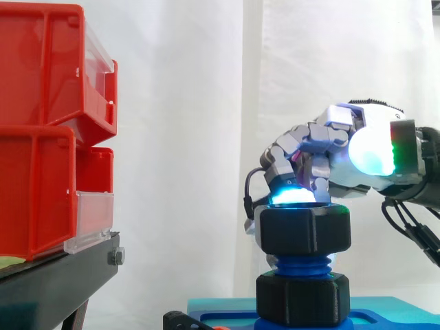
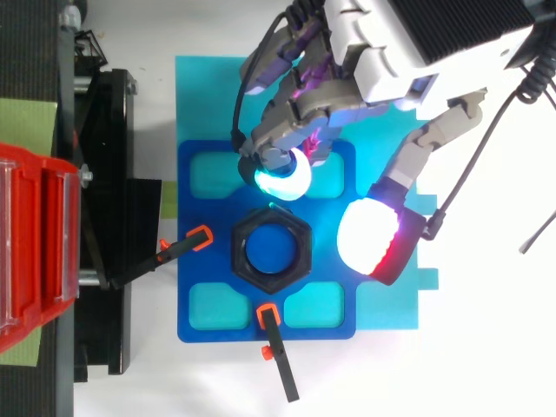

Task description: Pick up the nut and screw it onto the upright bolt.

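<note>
Side view puts the nut [image 1: 304,230] directly beneath the hand [image 1: 323,148], already seated on the upright bolt [image 1: 302,265], with bare threads below it. The hand is loose and grips nothing; one fingertip [image 1: 292,196] touches the nut's rim. Picking up looks done, and more turning seems left.

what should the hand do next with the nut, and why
Probably the hand should close thumb and fingers onto the nut and turn it down. The nut sits at the top of the bolt with bare thread below, and only a fingertip is at its rim, thumb apart.
</note>
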You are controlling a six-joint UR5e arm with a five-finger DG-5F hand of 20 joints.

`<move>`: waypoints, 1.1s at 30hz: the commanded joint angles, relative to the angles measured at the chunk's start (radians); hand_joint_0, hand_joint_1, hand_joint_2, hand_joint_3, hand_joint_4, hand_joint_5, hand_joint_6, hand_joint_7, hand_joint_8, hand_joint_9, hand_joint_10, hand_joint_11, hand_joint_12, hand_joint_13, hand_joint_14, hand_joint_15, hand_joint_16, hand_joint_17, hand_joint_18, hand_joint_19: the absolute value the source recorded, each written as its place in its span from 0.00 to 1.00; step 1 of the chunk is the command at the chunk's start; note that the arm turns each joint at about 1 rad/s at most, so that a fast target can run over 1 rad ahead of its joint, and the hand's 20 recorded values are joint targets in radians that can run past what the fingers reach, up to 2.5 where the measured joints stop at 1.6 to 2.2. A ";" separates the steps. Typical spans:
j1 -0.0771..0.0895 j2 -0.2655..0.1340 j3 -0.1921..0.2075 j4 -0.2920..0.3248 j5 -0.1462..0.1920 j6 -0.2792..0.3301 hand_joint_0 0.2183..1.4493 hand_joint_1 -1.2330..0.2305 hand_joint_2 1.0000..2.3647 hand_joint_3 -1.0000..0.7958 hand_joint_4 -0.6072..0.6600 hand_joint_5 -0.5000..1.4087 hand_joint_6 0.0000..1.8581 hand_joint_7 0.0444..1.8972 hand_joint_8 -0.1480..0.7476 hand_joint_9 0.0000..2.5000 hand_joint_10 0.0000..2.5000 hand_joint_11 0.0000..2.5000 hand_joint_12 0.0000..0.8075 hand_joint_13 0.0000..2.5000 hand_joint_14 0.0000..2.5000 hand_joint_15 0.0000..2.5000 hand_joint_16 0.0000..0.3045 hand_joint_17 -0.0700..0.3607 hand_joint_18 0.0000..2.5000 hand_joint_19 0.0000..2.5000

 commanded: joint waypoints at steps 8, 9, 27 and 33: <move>0.006 0.000 0.064 -0.019 -0.003 0.005 0.19 0.65 0.00 0.28 0.63 0.27 0.28 0.83 0.51 0.50 0.00 0.04 0.33 0.39 0.00 0.02 0.09 0.31 0.29 0.01; 0.007 0.000 0.067 -0.019 -0.003 0.005 0.19 0.65 0.00 0.28 0.65 0.25 0.27 0.78 0.51 0.48 0.00 0.03 0.34 0.37 0.00 0.02 0.10 0.32 0.28 0.01; 0.046 -0.001 0.049 -0.041 0.013 0.002 0.15 0.68 0.00 0.28 0.61 0.16 0.27 0.32 0.40 0.13 0.00 0.00 0.43 0.04 0.00 0.00 0.16 0.42 0.00 0.00; 0.058 -0.001 0.004 -0.032 0.041 0.002 0.15 0.71 0.00 0.28 0.57 0.14 0.27 0.29 0.36 0.04 0.00 0.00 0.44 0.00 0.00 0.00 0.18 0.44 0.00 0.00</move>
